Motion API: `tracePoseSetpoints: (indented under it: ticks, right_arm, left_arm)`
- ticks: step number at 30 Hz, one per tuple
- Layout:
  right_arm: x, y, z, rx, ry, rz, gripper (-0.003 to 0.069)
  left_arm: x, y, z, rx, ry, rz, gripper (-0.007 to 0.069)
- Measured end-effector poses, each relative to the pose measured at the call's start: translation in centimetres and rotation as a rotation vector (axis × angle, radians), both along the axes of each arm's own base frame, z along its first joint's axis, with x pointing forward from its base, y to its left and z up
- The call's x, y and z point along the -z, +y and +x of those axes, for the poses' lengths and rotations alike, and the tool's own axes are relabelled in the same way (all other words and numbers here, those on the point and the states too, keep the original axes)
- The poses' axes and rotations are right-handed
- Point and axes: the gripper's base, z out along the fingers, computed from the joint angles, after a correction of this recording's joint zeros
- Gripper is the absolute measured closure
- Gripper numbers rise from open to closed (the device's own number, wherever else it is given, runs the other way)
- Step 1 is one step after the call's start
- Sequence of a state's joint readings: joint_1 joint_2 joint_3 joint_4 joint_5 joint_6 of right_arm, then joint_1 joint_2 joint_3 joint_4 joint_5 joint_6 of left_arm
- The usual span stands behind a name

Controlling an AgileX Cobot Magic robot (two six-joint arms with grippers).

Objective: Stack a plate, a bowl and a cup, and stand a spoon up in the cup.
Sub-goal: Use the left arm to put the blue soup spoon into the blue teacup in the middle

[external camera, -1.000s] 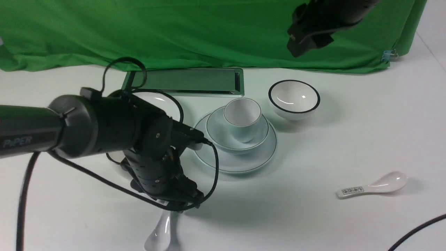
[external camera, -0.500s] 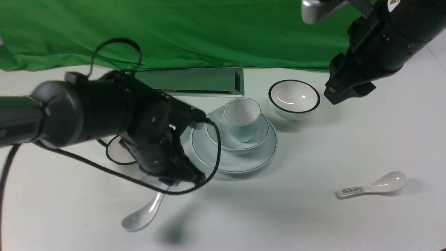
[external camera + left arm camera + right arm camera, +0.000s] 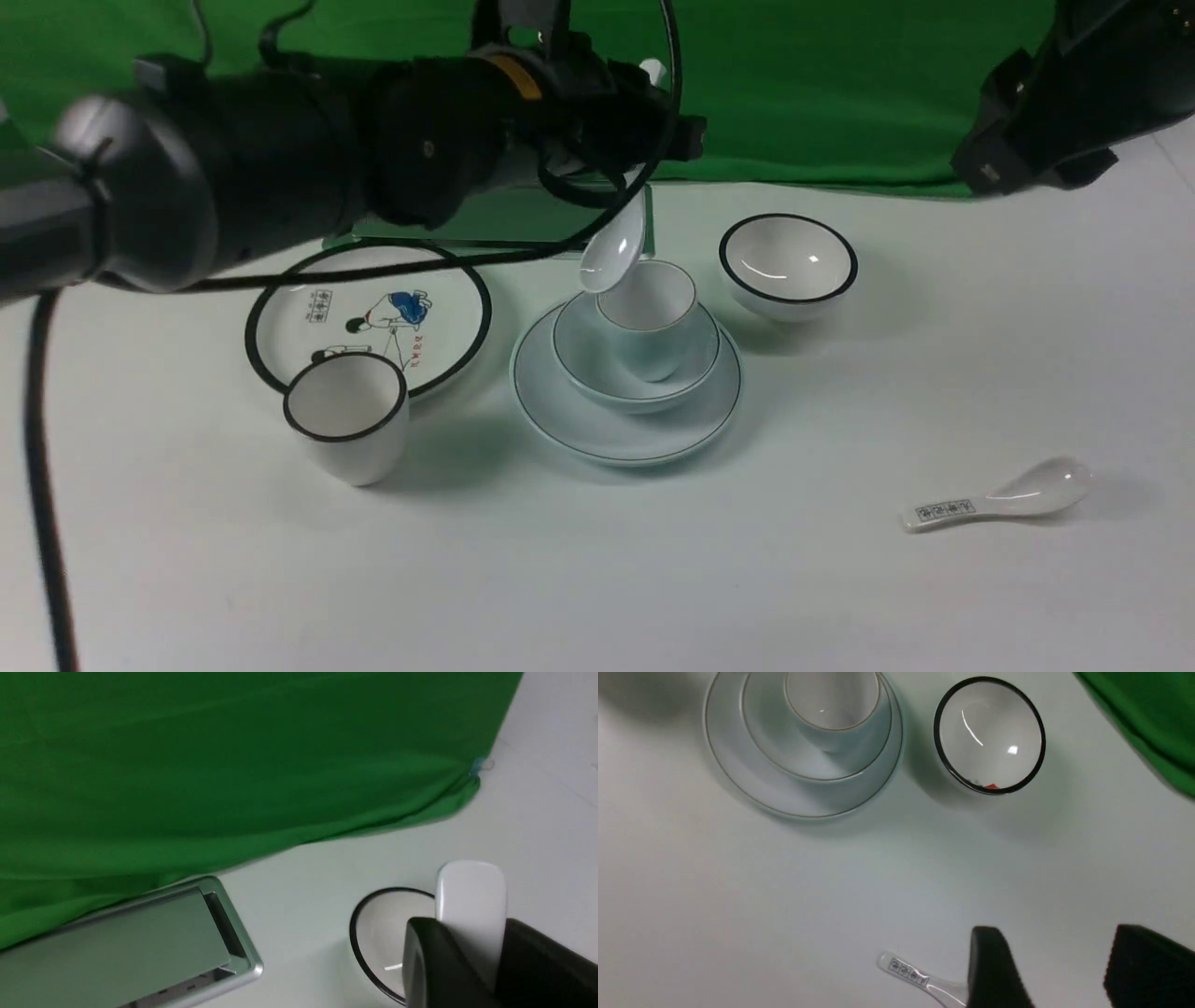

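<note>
The plate (image 3: 625,439) rests on the worktop (image 3: 747,579) and carries the bowl (image 3: 579,355), with the cup (image 3: 649,322) standing inside. The spoon (image 3: 611,252) hangs scoop-down by the cup's rim, gripped by the left hand (image 3: 472,956). The right hand (image 3: 1064,970) gapes wide.

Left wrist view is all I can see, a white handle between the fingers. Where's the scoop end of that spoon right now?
Observer: The spoon hangs scoop-down from the left gripper, its scoop at the cup's left rim, not yet inside.
Operator: Is the stack ready underneath?
Observer: Yes, the cup sits in the bowl, and the bowl on the plate.
Operator: And the other arm?
Observer: The right gripper is open and empty, up high on the right side.
</note>
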State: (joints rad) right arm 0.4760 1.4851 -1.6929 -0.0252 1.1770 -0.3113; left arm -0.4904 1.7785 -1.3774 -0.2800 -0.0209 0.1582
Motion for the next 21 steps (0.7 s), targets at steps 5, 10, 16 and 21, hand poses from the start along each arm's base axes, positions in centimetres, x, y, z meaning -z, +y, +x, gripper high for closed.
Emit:
tracePoseSetpoints:
  ticks: [5,10,16,21]
  right_arm:
    - [-0.2,0.1,0.2,-0.003,-0.027,0.012,0.0289]
    - [-0.3,0.2,0.3,-0.005,-0.045,0.019,0.0291]
    - [-0.3,0.2,0.4,-0.008,-0.061,0.025,0.0291]
    - [-0.4,0.2,0.5,-0.020,-0.067,0.018,0.0295]
  left_arm:
    - [3.1,-1.0,1.9,-0.042,-0.051,-0.034,0.0547]
    - [4.7,-1.6,2.7,-0.077,-0.070,-0.119,0.0547]
    - [7.3,-2.5,3.2,-0.040,-0.024,-0.127,0.0547]
    - [8.6,-3.1,3.1,0.026,-0.014,-0.047,0.0520]
